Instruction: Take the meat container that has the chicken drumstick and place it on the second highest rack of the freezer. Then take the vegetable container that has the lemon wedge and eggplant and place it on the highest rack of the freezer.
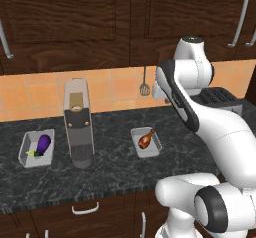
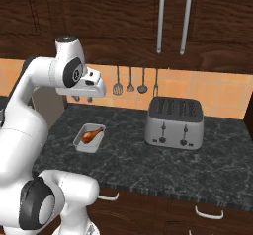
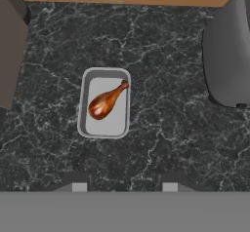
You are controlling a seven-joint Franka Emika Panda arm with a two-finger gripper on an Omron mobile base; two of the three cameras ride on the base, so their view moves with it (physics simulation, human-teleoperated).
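The meat container [image 1: 150, 151] [image 2: 85, 146] [image 3: 114, 121] is a small grey tray on the dark counter. In it lies the reddish-brown chicken drumstick [image 1: 146, 139] [image 2: 90, 136] [image 3: 105, 102]. My gripper [image 2: 83, 99] [image 3: 124, 184] hangs well above this tray and points down at it. It is open, with nothing between its fingers. The vegetable container [image 1: 30, 141] sits at the far left of the counter and holds the purple eggplant [image 1: 43, 144] and the small lemon wedge [image 1: 31, 153]. The freezer and its racks are out of view.
A grey coffee machine [image 1: 78, 127] [image 3: 10, 55] stands between the two trays. A silver toaster [image 2: 174, 123] [image 3: 229, 55] stands to the right of the meat container. Utensils [image 2: 129, 83] hang on the tiled wall under dark wooden cabinets.
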